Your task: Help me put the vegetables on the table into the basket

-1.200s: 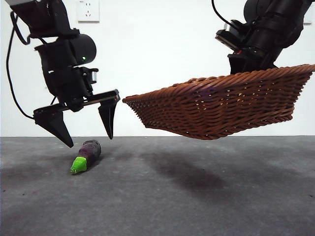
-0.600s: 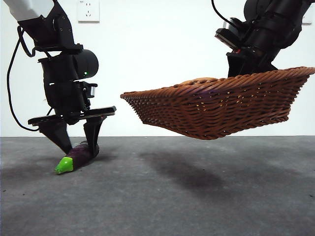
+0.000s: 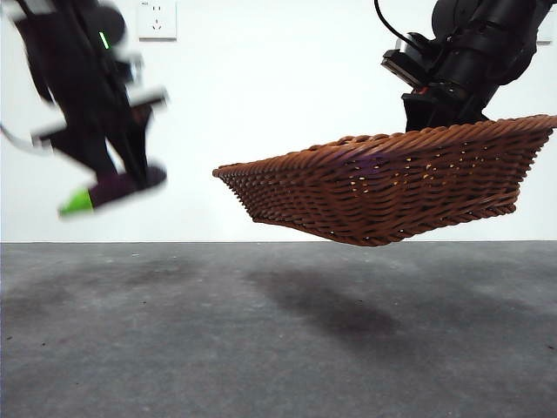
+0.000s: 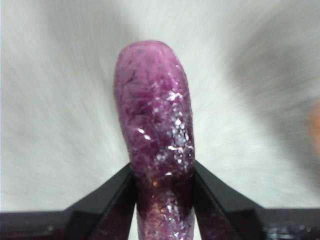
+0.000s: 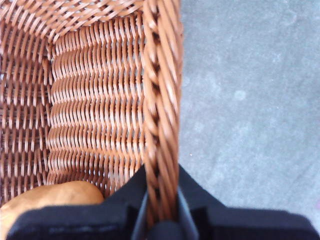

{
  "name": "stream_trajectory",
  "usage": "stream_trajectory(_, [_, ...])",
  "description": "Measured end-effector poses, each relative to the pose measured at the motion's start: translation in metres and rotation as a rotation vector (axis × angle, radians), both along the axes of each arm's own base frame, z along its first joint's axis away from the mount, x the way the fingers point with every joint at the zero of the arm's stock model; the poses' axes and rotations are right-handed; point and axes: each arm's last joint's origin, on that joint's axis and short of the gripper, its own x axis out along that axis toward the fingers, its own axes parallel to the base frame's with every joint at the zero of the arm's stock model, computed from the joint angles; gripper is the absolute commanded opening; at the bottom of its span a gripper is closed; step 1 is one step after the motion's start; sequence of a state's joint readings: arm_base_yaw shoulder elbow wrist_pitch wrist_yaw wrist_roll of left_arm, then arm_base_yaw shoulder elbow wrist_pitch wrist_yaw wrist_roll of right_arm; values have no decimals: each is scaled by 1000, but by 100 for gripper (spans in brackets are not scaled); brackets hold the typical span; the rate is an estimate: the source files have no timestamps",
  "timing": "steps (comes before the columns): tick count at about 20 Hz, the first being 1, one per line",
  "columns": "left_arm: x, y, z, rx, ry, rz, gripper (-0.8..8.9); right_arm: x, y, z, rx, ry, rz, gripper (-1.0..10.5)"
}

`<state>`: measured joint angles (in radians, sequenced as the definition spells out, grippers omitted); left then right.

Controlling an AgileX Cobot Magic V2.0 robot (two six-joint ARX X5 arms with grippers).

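Wicker basket rim pinched by right gripper, potato inside; left gripper clamps eggplant.

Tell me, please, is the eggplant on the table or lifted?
Lifted: the eggplant hangs clamped in the left end effector, well above the table.

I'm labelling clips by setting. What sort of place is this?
Probably an indoor robot test bench, not a kitchen: a bare white wall with a power socket, a plain grey table, and two robot arms, the left gripper holding a toy eggplant, the right gripper holding a basket aloft.
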<state>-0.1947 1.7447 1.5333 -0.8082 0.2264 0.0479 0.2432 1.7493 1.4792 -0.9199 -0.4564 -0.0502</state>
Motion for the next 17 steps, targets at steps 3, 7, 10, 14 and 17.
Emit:
stream_trajectory(3, [-49,7,62,-28,-167,-166,-6,-3,12,0,2,-5,36,-12])
stream_trajectory(7, [-105,-11,102,-58,-309,-464,-6,-16,45,-13,6,-1,122,-12])
stream_trajectory(10, [-120,-38,91,45,-257,-701,-6,-29,69,-16,4,7,196,-12])
stream_trajectory(14, [-131,-65,78,226,-232,-899,-7,-45,94,-17,1,15,282,-12])
stream_trajectory(17, [-134,-79,63,292,-161,-1049,-7,-50,102,-17,6,20,310,-12])
